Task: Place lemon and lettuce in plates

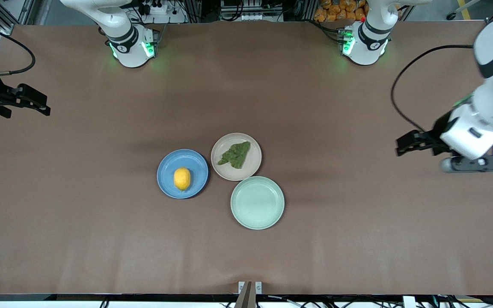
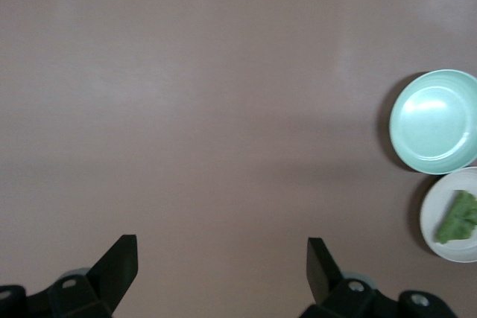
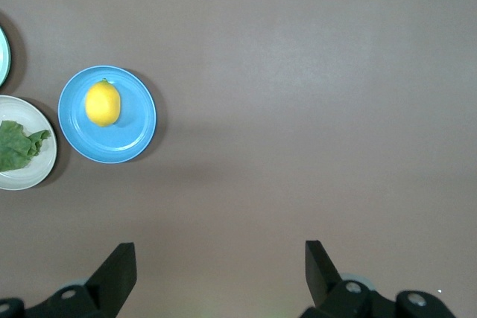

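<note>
While the left arm moves and the right arm waits at the table's ends, the left gripper (image 2: pixel 222 269) and right gripper (image 3: pixel 220 272) hang over bare tabletop, jaws spread wide and empty. The lemon (image 1: pixel 182 178) lies in the blue plate (image 1: pixel 166 164), the lettuce (image 1: pixel 235 155) in the beige plate (image 1: pixel 253 168), which touches the mint-green dish (image 1: pixel 257 202)

Front view looks steeply down from high across the table (image 1: pixel 101 239). Both wrist views look straight down from above, sharing the beige plate (image 2: pixel 436 217) at frame edge.
</note>
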